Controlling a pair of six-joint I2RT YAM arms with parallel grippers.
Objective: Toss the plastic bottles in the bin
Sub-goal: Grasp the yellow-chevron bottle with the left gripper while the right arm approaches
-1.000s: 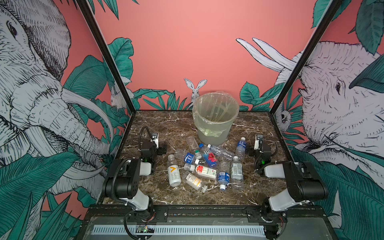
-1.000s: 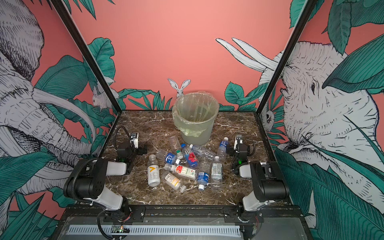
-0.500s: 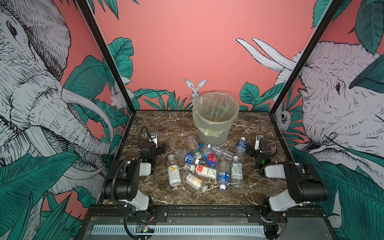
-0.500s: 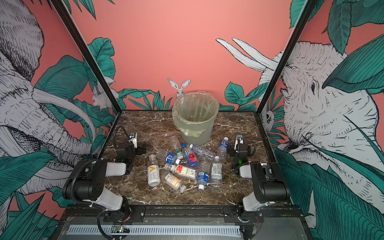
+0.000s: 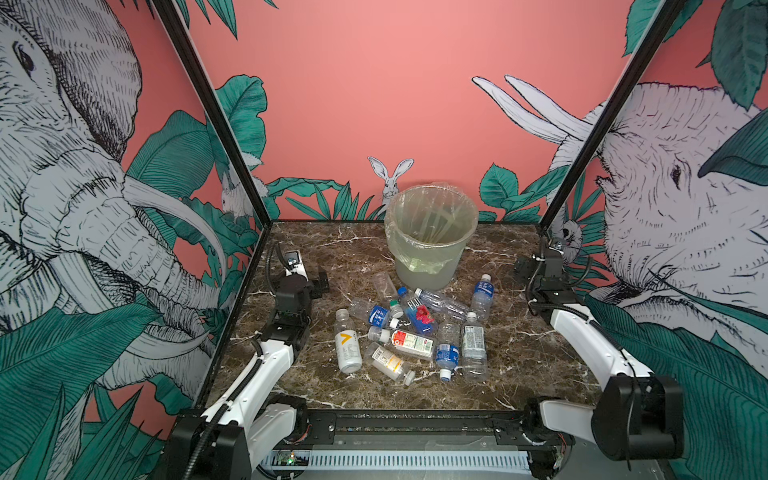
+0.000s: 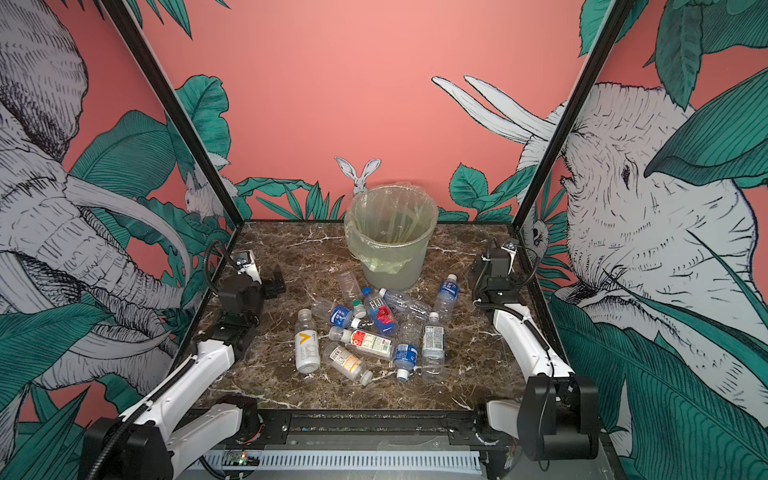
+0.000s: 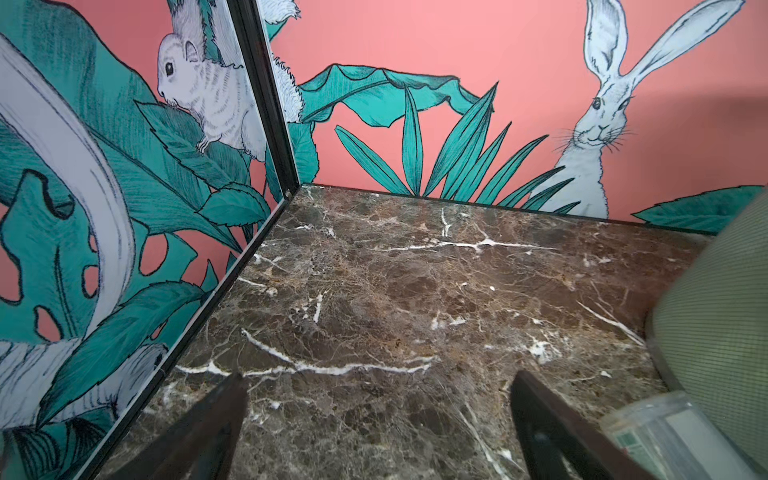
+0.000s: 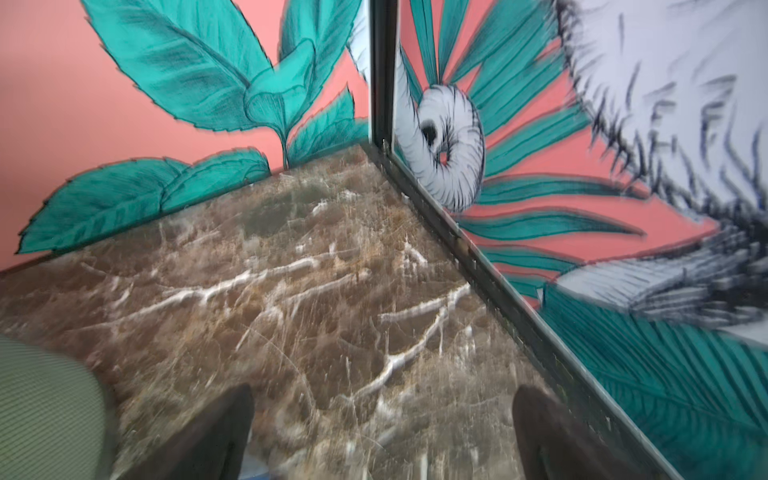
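Note:
The bin (image 5: pixel 430 245) (image 6: pixel 390 241), grey-white and lined with a clear bag, stands at the back middle of the marble table. Several plastic bottles (image 5: pixel 411 332) (image 6: pixel 370 332) lie heaped in front of it, among them a white one with a yellow V (image 5: pixel 347 347). My left gripper (image 5: pixel 315 284) (image 7: pixel 378 376) is open and empty, left of the heap and apart from it. My right gripper (image 5: pixel 523 266) (image 8: pixel 386 390) is open and empty near the right wall. The bin's side (image 7: pixel 715 324) (image 8: pixel 45 407) shows at the edge of both wrist views.
Printed walls close the table (image 5: pixel 519 365) on the left, back and right. A black corner post (image 8: pixel 380 70) stands close to my right gripper. One clear bottle (image 7: pixel 665 428) lies beside the bin, near my left gripper's finger.
Both grippers have shifted a little back and outward towards the side walls. The right wrist view is blurred by motion. Bottles and bin have not moved.

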